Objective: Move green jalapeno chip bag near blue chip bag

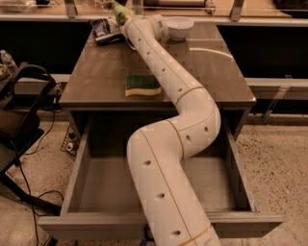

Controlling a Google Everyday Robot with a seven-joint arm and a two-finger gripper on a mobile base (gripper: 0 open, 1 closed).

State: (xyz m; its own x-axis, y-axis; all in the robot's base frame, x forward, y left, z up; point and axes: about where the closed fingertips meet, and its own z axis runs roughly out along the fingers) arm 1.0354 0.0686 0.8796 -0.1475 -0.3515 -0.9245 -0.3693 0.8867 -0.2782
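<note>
At far table (96, 77) edge, tool (122, 17)

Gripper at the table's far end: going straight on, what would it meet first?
The gripper, over the table's far-left corner, has the green jalapeno chip bag at its tip. Beyond, probably the ledge behind the table; the blue chip bag lies left of that line, depth unclear.

Green-and-yellow sponge (142, 85) sits mid-table (96, 72), toward the front edge. White bowl (179, 26) at the back. Drawer (91, 185) under the top is open. Black chair (19, 115) on the left, cables (36, 199) on the speckled floor (279, 163).
</note>
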